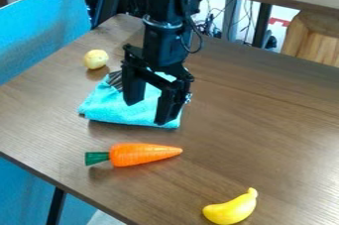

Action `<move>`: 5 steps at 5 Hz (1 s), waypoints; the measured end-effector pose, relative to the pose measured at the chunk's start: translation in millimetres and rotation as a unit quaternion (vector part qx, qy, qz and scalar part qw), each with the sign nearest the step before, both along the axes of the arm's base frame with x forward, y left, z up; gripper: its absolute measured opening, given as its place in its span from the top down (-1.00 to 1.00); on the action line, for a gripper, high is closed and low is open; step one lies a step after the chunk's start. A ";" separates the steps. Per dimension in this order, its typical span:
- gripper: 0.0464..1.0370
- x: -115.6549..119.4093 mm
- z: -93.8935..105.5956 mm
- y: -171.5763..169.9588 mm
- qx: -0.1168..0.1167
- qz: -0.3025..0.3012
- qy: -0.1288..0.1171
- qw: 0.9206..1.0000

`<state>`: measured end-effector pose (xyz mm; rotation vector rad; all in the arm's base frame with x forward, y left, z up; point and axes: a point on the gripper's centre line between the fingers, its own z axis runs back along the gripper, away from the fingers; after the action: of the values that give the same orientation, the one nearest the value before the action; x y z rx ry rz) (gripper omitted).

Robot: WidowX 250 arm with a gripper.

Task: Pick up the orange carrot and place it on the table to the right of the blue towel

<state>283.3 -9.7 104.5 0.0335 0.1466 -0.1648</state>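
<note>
The brown wooden tabletop (265, 125) runs slantwise through the camera view, with a blue panel (39, 30) along its left edge and, behind it, loose cables (210, 27) on the floor and a wooden chair (314, 38). The black arm (162, 40) comes down from the top edge, its hand (147, 111) pointing downward over the blue cloth (116, 107), fingers well apart with nothing clamped between them. The potato (96, 59) lies beyond the cloth, the carrot (139, 154) nearer the camera, and the banana (230, 211) near the bottom edge.
</note>
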 end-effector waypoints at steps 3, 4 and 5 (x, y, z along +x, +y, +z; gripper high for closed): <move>-0.93 4.6 -15.2 -3.4 0.018 -0.099 0.008 0.995; -0.93 2.6 -23.5 -3.3 0.034 -0.170 0.008 0.985; -0.93 -2.4 -32.6 -2.1 0.027 -0.216 0.013 0.976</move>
<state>280.9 -11.9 71.9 0.1178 0.1693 -0.5962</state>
